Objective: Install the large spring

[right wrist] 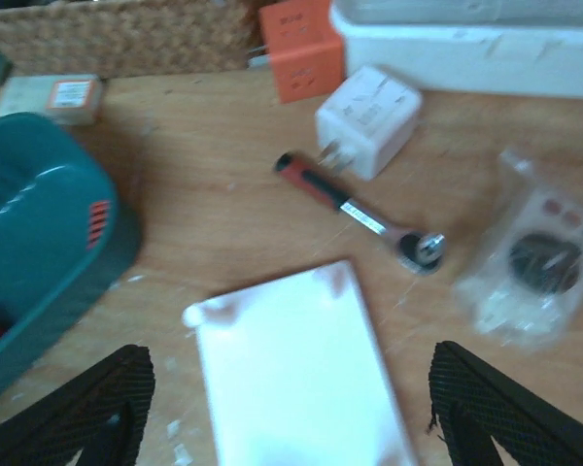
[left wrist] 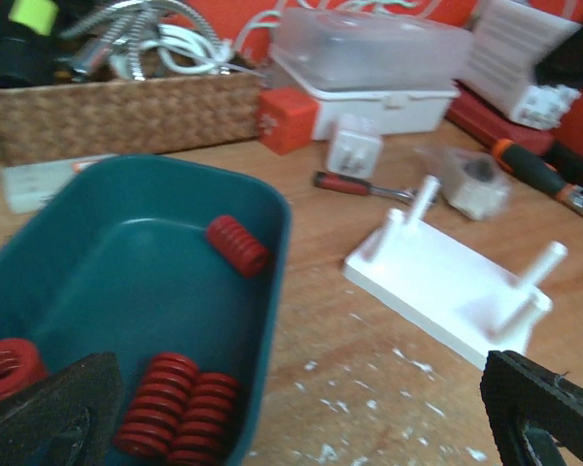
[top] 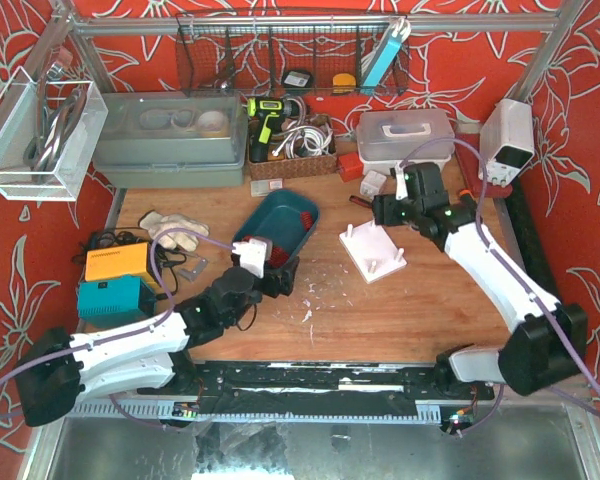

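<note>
A teal tray [left wrist: 126, 262] holds several red springs: a pair of long ones side by side [left wrist: 180, 403], a shorter one [left wrist: 238, 245] and one seen end-on [left wrist: 5, 369]. The white peg plate [left wrist: 447, 286] lies on the table to the tray's right, its pegs bare. My left gripper [top: 275, 272] is open and empty, just in front of the tray's near edge. My right gripper [top: 385, 208] is open and empty, hovering over the far end of the peg plate [right wrist: 296, 374]. In the top view the tray [top: 280, 225] and the plate [top: 372, 250] sit mid-table.
A ratchet tool [right wrist: 355, 209], white charger block [right wrist: 367, 118], orange block [right wrist: 301, 49] and plastic bag with a part [right wrist: 534, 262] lie behind the plate. A wicker basket [left wrist: 117, 112] and clear box [top: 405, 135] stand at the back. Orange and teal boxes [top: 115, 280] sit at left.
</note>
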You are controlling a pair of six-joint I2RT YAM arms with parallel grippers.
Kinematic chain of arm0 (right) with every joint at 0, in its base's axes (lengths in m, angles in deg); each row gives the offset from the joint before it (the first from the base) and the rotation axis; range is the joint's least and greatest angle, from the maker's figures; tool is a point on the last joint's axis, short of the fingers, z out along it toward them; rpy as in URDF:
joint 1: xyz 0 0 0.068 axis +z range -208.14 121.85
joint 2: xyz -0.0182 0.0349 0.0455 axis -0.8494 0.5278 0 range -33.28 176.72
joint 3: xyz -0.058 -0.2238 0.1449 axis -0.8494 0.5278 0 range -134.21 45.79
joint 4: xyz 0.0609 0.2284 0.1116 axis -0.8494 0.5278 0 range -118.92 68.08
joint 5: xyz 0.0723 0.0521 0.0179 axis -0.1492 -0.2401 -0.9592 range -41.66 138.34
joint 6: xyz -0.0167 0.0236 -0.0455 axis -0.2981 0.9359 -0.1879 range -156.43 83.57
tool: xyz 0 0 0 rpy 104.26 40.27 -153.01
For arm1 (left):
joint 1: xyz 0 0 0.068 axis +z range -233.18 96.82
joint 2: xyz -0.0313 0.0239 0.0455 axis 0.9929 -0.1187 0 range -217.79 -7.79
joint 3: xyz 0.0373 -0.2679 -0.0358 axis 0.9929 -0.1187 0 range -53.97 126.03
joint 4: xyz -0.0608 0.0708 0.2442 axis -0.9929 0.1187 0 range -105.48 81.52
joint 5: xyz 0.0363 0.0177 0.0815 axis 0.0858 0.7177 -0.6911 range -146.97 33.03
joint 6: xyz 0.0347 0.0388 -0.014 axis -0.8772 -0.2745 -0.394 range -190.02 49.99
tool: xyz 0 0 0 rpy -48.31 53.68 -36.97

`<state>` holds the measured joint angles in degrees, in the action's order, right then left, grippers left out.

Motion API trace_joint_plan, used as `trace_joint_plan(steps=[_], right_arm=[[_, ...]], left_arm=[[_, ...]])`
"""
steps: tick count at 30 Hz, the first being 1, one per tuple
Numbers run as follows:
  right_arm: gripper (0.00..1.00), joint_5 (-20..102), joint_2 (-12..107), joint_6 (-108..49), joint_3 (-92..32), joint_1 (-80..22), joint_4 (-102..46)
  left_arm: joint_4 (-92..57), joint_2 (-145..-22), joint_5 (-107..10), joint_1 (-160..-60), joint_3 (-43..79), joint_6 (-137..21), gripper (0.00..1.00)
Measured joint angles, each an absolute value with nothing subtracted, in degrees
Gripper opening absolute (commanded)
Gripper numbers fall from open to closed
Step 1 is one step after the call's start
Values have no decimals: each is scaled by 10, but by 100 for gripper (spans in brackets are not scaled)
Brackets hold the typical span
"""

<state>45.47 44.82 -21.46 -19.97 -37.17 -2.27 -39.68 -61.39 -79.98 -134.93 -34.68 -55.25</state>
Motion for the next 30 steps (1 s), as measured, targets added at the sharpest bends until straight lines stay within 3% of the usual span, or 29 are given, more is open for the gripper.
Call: trace_joint_plan(steps=[3,9,14,21,30], right_arm=[[98,452,397,-203,-160,-334,-27],[99,442,309,-188,-69,-279,-52],[99,447,260,-176,7,-273,-109],[98,469,221,-166,109,-266,-214],[99,520,169,-164,150,-263,-266]], left_arm=[[-334,-614,-846,-1346,-310,-527,94],[-239,-616,-884,-1318,-242,-507,73],[-176,-643,-864,-1233,-225,-489,54],[-126,-749,-794,-1129,-181,-471,49],[-98,-842,-746,-1080,-115,-468,46]])
